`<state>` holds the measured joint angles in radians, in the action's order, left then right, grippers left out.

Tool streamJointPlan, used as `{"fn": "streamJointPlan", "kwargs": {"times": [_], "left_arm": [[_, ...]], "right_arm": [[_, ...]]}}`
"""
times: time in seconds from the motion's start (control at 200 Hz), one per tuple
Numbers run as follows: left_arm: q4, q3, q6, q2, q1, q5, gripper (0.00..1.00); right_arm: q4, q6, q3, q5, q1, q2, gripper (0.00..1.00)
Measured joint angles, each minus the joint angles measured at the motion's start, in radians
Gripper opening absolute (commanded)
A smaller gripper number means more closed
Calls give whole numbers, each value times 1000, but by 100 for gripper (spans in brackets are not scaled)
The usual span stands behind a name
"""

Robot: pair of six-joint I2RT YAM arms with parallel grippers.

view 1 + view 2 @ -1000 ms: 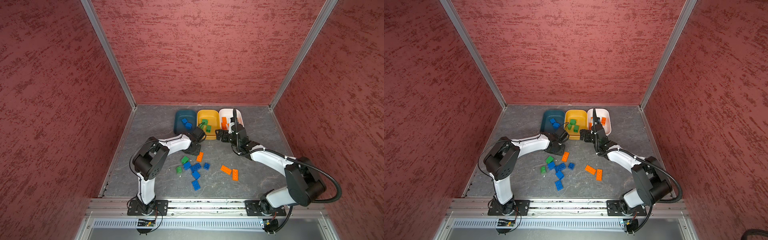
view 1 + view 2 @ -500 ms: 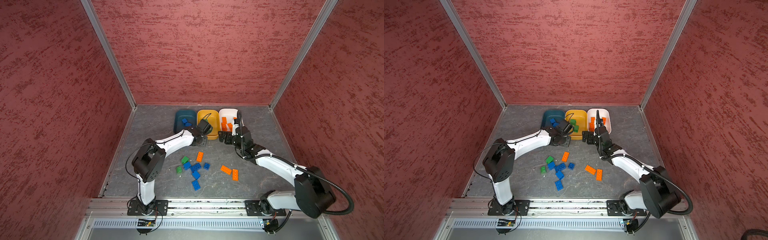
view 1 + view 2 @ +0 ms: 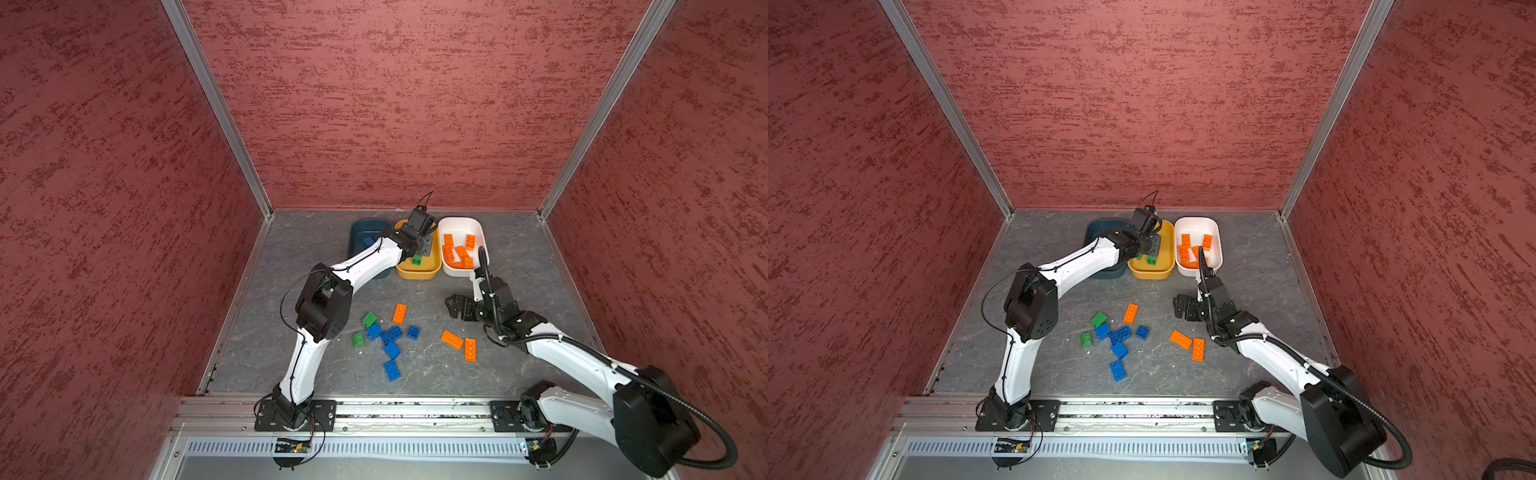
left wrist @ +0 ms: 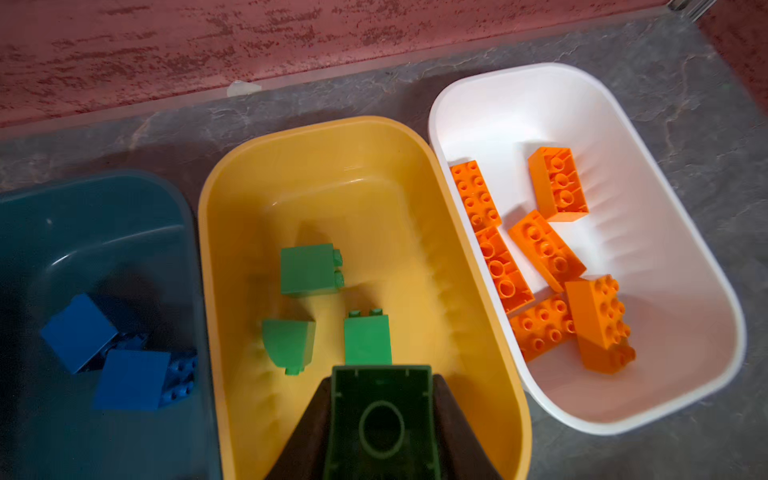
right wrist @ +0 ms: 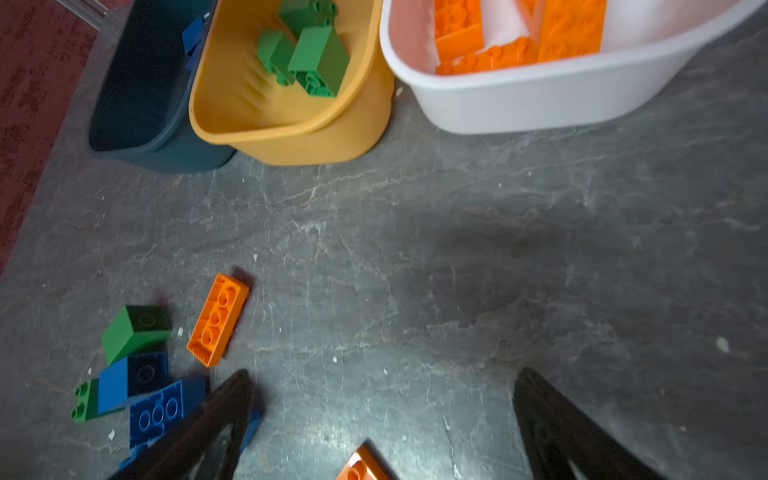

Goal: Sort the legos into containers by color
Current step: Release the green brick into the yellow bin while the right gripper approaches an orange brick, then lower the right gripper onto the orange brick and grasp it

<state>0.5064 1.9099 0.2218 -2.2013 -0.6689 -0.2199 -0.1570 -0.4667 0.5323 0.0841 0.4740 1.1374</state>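
L claw (image 4: 382,374) clamped tight on a dark green chunky plastic brick (image 4: 381,424), hollow underside facing the wrist cam. It hangs over the near end of the mustard yellow plastic tub (image 4: 365,124), above 3 green bricks (image 4: 309,270) lying in it.

Step in hand, my read: green drop-off. Next move = just open the jaws. Claw looks inside the rim line, so the brick should land in, though it may bounce off the ones below.

R claw (image 5: 384,374) spread wide, nothing in it, low over the grey stone-look table (image 5: 457,232) in front of the white plastic tub (image 5: 519,104). That tub holds 6 orange bricks (image 4: 544,249). Dark teal plastic tub (image 4: 104,195) has a few blue bricks (image 4: 79,332).

Left on table:
- lone orange long brick (image 3: 400,313)
- orange pair (image 3: 452,339), just beside each other
- blue cluster (image 3: 390,334)
- 2 loose green bricks (image 3: 369,319) at its edge

Probable R target: orange pair, nearest to it. Needs jaws lined across a short side.

In the way:
- blue cluster is packed, pieces touching, one green against a blue, so a grab could drag neighbours
- L forearm lies across the teal tub in both top views and hides most of it

Arms well apart, no clash risk as they stand.
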Motion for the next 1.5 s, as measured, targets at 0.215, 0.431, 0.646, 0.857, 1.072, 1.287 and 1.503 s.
{"fn": "streamJointPlan", "kwargs": {"times": [0.215,0.431,0.646,0.857,1.072,1.287,1.503], "left_arm": [[19,147,-25,-122,13,15,39],[73,341,-60,-216,8,63,85],[78,277,-81,-177,-23,62,100],[68,102,-56,-50,-37,62,99],[-4,-82,9,143,-14,31,100],[-62,-202,69,245,14,-27,100],[-69,-293,124,263,37,-74,99]], "right_arm": [[-56,-1,-3,51,3,5,99],[-112,-1,12,86,15,68,99],[-178,6,63,96,40,125,99],[-324,20,162,58,97,214,97],[-432,67,213,6,170,271,88],[-488,105,255,-6,231,344,82],[-523,93,296,-101,283,411,67]]}}
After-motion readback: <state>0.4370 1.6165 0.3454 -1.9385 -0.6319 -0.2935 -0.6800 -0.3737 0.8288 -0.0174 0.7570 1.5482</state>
